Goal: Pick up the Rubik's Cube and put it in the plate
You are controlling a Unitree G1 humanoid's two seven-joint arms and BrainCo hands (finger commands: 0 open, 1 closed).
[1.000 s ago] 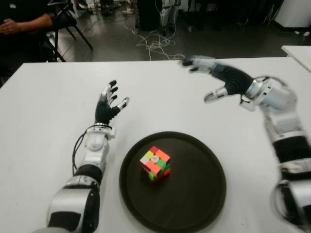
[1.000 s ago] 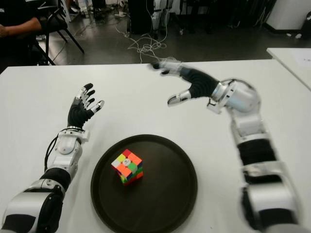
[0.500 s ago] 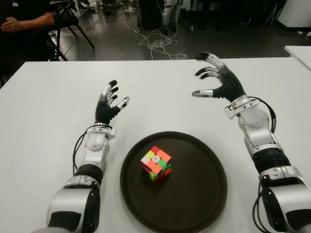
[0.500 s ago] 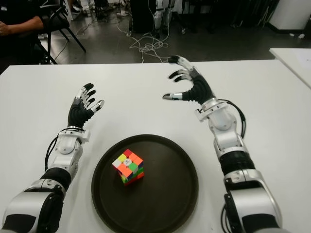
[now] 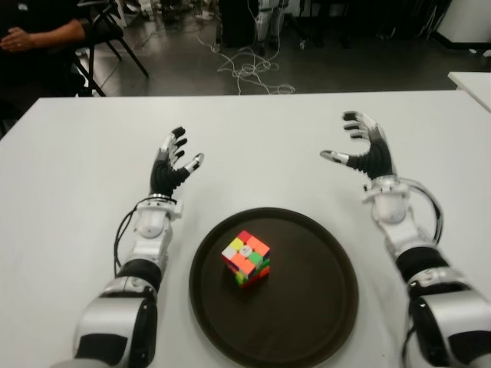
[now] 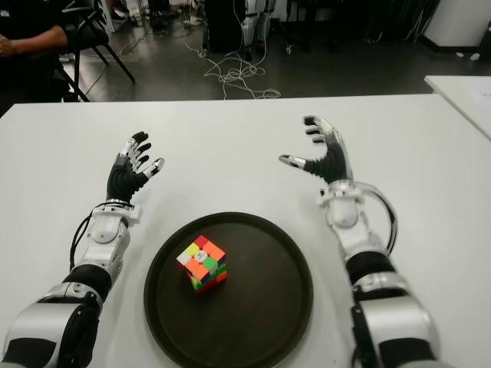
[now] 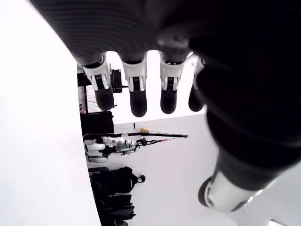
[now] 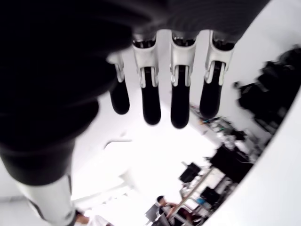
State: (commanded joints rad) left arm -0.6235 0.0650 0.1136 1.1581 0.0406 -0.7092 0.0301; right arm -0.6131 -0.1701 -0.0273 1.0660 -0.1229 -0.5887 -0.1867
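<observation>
The Rubik's Cube (image 5: 246, 257) sits inside the dark round plate (image 5: 307, 307), a little left of its middle, and no hand touches it. My left hand (image 5: 174, 162) is over the white table to the left of the plate, fingers spread and empty. To the right of the plate and beyond it, my right hand (image 5: 364, 147) is also spread and holds nothing. Both wrist views show extended fingers (image 7: 136, 89) (image 8: 150, 94) with nothing between them.
The white table (image 5: 69, 192) stretches wide around the plate. Beyond its far edge lie cables (image 5: 249, 73) on a dark floor. A seated person (image 5: 38, 34) is at the far left. Another white table's corner (image 5: 472, 80) shows at the far right.
My right hand has swung back from the far middle of the table toward the right and nearer me, staying spread. The cube, the plate and my left hand have not moved.
</observation>
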